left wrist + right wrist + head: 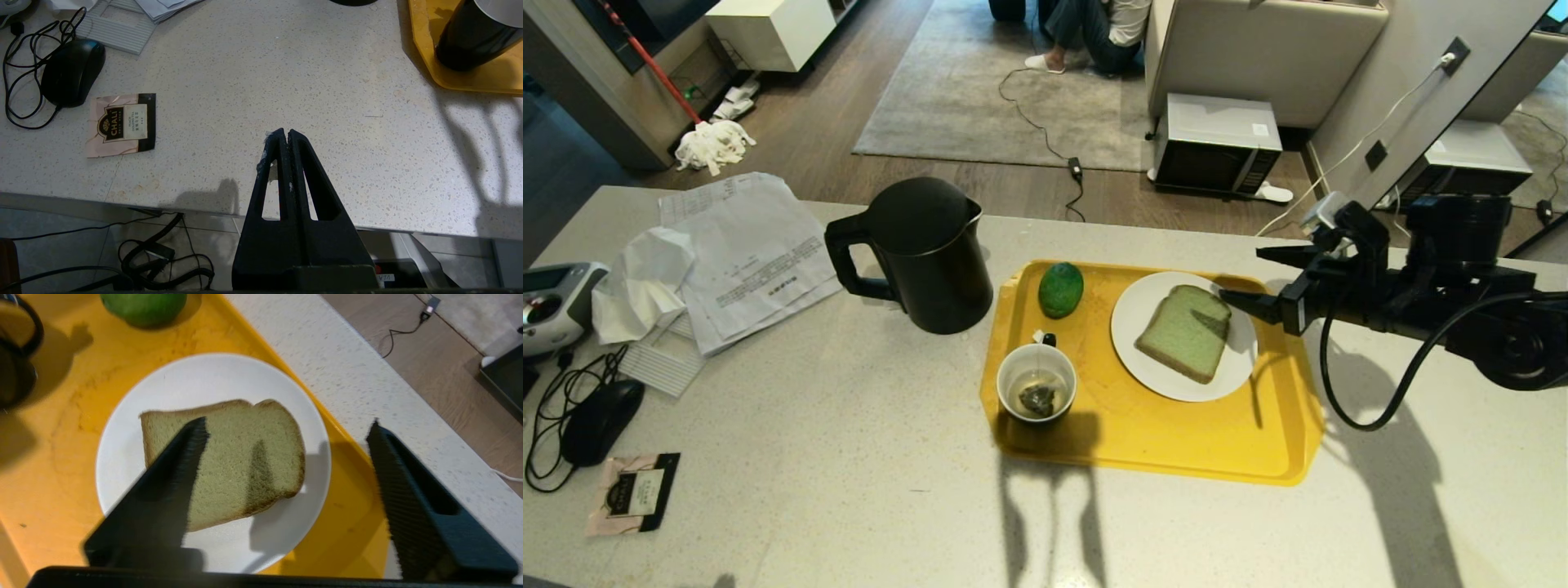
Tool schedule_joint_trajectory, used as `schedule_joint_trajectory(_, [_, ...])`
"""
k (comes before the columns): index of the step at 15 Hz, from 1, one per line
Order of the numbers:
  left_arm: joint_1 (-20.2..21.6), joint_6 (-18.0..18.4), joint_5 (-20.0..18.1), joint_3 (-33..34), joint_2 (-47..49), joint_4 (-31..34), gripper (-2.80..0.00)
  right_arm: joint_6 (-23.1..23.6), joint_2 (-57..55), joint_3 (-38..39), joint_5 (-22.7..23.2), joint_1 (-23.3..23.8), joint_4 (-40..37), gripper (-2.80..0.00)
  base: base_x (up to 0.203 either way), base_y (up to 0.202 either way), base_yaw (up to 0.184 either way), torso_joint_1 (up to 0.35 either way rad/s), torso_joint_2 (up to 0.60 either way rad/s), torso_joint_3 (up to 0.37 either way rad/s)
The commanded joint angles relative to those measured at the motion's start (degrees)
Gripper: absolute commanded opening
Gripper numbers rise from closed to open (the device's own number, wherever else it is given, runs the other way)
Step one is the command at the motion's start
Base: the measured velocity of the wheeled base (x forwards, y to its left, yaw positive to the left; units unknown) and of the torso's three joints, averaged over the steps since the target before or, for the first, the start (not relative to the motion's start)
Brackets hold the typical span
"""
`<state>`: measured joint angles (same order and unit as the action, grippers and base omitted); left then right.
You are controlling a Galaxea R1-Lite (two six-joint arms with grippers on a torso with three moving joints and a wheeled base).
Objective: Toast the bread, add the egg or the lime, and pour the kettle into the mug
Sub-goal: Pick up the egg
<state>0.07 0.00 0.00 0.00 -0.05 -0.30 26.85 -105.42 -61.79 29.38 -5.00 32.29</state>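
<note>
hovering over the right edge of the yellow tray [1258,457], the right gripper [1245,278] is holding its jaws wide with nothing between them, one finger reaching over the bread [1186,331]. the slice is lying flat on the white plate [1143,359], so those spread jaws look placed either to take it by its edges or to draw clear of it; i cannot say which. no toaster is showing anywhere on the desk [849,490], so how the toasting stands cannot be judged.

the mug [1036,382] is sitting at the tray's near left corner with a teabag and what looks like a little liquid inside, set close to the kettle [919,253], which is standing just off the tray's left edge with its handle turned away from the tray. the lime [1061,289] is resting on the tray between kettle and plate; no egg is in view.

the left gripper [284,132] is hanging parked near the desk's near edge, jaws pressed together, empty. papers [743,253], a computer mouse [600,420] and a tea sachet [633,492] are lying well off to the left, blocking nothing. a person is sitting on the floor beyond.
</note>
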Motion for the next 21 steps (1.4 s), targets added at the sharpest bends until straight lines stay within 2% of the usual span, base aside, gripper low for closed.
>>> schedule_joint_trajectory(1, [0.0,0.0,0.0,0.0,0.0,0.0,-2.8,-2.7,5.5,0.9,0.1,0.9,0.2,-2.8,0.0,0.0,0.0,0.0,0.0,0.0])
schedule_joint_trajectory(6, [0.0,0.0,0.0,0.0,0.0,0.0,-2.8,-10.0,19.1,9.0,0.0,3.3,0.1,-2.8,0.0,0.0,0.0,0.0,0.0,0.0])
schedule_joint_trajectory(9, [0.0,0.0,0.0,0.0,0.0,0.0,-2.8,-17.5,32.0,16.3,0.0,4.2,-0.1,-2.8,0.0,0.0,0.0,0.0,0.0,0.0])
schedule_joint_trajectory(11, [0.0,0.0,0.0,0.0,0.0,0.0,-2.8,-21.7,41.8,23.8,-1.6,4.5,-0.1,-2.8,0.0,0.0,0.0,0.0,0.0,0.0])
schedule_joint_trajectory(14, [0.0,0.0,0.0,0.0,0.0,0.0,-2.8,-24.0,54.0,35.5,-10.5,5.1,-0.2,-2.8,0.0,0.0,0.0,0.0,0.0,0.0])
schedule_joint_trajectory(16, [0.0,0.0,0.0,0.0,0.0,0.0,-2.8,-24.2,59.8,39.2,-19.2,5.3,-1.0,-2.8,0.0,0.0,0.0,0.0,0.0,0.0])
schedule_joint_trajectory(17, [0.0,0.0,0.0,0.0,0.0,0.0,-2.8,-24.2,62.3,40.2,-22.0,5.2,-1.5,-2.8,0.0,0.0,0.0,0.0,0.0,0.0])
schedule_joint_trajectory(21, [0.0,0.0,0.0,0.0,0.0,0.0,-2.8,-23.7,70.9,42.8,-24.9,4.6,-2.1,-2.8,0.0,0.0,0.0,0.0,0.0,0.0])
